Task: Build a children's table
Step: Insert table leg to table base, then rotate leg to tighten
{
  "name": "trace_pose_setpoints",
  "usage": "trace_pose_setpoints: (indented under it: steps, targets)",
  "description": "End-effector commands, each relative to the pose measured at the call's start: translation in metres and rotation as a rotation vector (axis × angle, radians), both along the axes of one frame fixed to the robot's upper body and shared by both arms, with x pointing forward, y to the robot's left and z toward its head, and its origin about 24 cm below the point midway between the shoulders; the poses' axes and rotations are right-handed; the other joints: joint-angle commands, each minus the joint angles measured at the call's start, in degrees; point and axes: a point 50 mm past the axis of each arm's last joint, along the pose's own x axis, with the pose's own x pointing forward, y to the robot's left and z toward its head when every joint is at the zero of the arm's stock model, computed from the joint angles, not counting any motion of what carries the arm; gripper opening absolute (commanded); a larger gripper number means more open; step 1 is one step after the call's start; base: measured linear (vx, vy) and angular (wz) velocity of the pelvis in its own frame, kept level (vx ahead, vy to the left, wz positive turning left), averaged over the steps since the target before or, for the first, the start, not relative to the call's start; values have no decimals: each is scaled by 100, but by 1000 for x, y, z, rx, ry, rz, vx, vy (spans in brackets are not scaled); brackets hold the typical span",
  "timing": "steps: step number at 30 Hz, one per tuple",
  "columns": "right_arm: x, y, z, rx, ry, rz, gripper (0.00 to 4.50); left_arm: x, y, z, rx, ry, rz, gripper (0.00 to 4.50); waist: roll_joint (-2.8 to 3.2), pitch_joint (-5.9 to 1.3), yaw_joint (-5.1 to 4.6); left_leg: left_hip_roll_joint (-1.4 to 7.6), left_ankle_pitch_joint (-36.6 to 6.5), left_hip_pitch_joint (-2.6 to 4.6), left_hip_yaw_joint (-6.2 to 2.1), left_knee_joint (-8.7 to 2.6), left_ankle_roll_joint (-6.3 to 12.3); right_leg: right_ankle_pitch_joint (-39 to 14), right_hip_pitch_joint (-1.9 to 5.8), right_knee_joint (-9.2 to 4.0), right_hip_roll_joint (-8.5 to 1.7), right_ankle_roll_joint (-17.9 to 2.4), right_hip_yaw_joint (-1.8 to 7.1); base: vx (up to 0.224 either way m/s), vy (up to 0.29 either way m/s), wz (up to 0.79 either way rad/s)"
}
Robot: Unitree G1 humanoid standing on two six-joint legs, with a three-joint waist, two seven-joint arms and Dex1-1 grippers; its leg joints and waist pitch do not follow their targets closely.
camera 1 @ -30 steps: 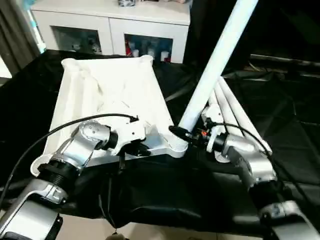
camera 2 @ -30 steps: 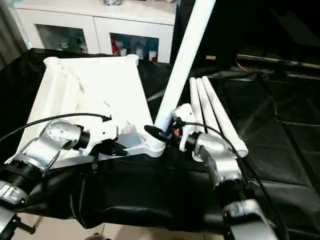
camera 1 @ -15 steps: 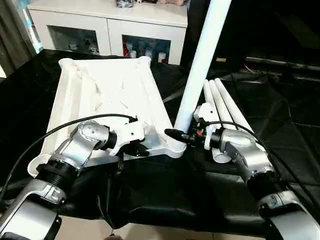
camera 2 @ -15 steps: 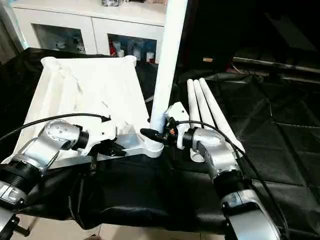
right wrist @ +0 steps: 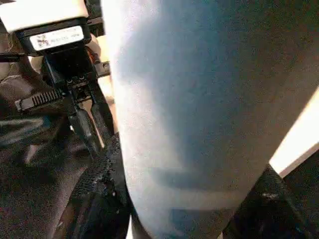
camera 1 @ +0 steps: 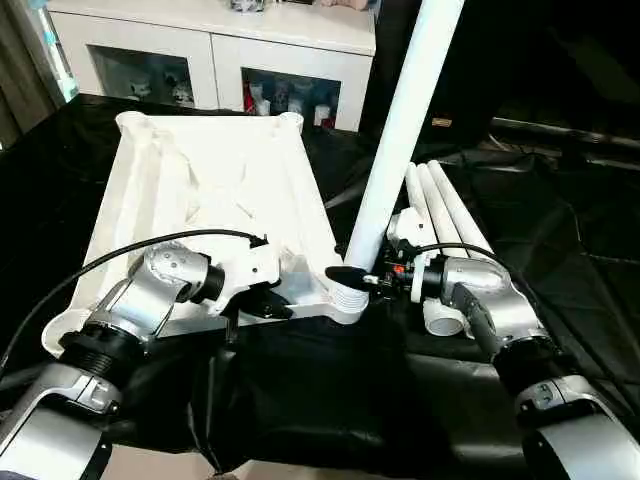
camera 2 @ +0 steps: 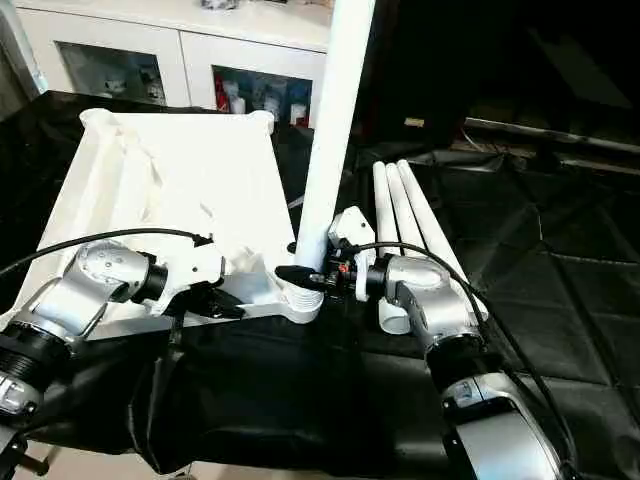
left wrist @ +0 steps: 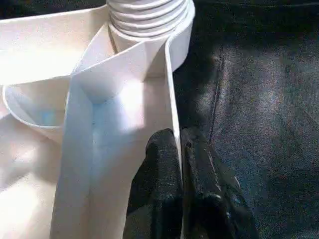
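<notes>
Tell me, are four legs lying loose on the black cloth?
No, three loose legs lie on the black cloth; the fourth leg stands in a corner socket.

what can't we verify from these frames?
- Upright leg: its upper end is cut off by the top edge in both eye views.
- Corner socket: how deep the leg sits is hidden by the socket collar and the right gripper.
- Three spare legs: near ends are partly hidden behind the right forearm.
- Cabinet: contents too small to identify.
</notes>
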Motion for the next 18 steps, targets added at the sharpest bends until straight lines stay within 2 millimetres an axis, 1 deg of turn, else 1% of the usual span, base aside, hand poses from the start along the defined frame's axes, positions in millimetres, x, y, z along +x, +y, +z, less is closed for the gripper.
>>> trace_pose_setpoints:
  steps: [1, 3, 5, 8, 9, 10, 11, 13, 14, 15, 16, 17, 18]
  targets:
    - [-15, -17, -43, -138, 179, -63, 189, 0, -8, 3, 15, 3, -50, 0, 126, -168, -23, 216, -2172, 71, -65, -476, -70, -2249, 86, -496, -477, -1044, 301, 0, 0, 0]
    - [-15, -16, -43, -135, 178, -62, 189, 1, -6, 4, 18, 4, -44, 0, 134, -166, -16, 221, -2198, 60, -78, -487, -80, -2255, 95, -490, -481, -1033, 298, 0, 0, 0]
    - [-15, -16, -43, -134, 178, -62, 189, 1, -6, 4, 20, 5, -44, 0, 129, -170, -14, 222, -2181, 59, -76, -485, -78, -2239, 97, -493, -483, -1027, 297, 0, 0, 0]
    - [-14, -15, -44, -132, 174, -78, 189, 0, -5, 5, 18, 8, -40, 0, 138, -169, -17, 222, -2171, 52, -77, -489, -85, -2203, 101, -484, -481, -1044, 293, 0, 0, 0]
    - [-12, -16, -44, -129, 170, -119, 189, 1, -5, 5, 14, 10, -28, 0, 139, -163, -20, 222, -2204, 56, -78, -490, -90, -2253, 94, -491, -481, -1038, 290, 0, 0, 0]
    - [-8, -16, -44, -126, 169, -168, 189, 2, -5, 6, 12, 12, -13, 0, 140, -155, -31, 219, -2279, 61, -85, -493, -109, -2394, 84, -500, -485, -1019, 288, 0, 0, 0]
    - [-8, -16, -44, -126, 169, -168, 189, 2, -5, 6, 12, 12, -13, 0, 142, -150, -39, 219, -2330, 64, -89, -495, -126, -2492, 75, -507, -488, -1004, 287, 0, 0, 0]
    - [-5, -17, -45, -121, 171, -227, 189, 4, -4, 7, 13, 12, 11, 0, 138, -135, -64, 211, -2487, 58, -118, -502, -149, -2893, 69, -544, -496, -867, 270, 0, 0, 0]
    - [-3, -17, -45, -118, 173, -256, 189, 5, -4, 7, 15, 11, 25, 0, 158, -132, -65, 210, -2535, 67, -122, -501, -159, -2978, 60, -554, -500, -837, 270, 0, 0, 0]
    - [-2, -16, -46, -114, 177, -297, 189, 9, -4, 8, 24, 1, 70, 0, 145, -130, -78, 208, -2596, 88, -127, -493, -166, -3124, 39, -583, -511, -795, 271, 0, 0, 0]
    - [-2, -16, -46, -114, 177, -297, 189, 9, -4, 8, 24, 1, 70, 0, 147, -123, -86, 199, -2661, 114, -129, -487, -181, -3234, 17, -599, -508, -757, 269, 0, 0, 0]
    - [-1, -10, -48, -109, 191, -355, 189, 16, -5, 11, 28, -20, 144, 0, 140, -120, -94, 202, -2679, 103, -139, -497, -187, -3259, 27, -595, -503, -734, 262, 0, 0, 0]
    - [-1, -9, -49, -108, 196, -369, 189, 18, -5, 11, 28, -24, 161, 0, 133, -106, -111, 190, -2721, 94, -146, -499, -200, -3415, 21, -611, -502, -664, 248, 0, 0, 0]
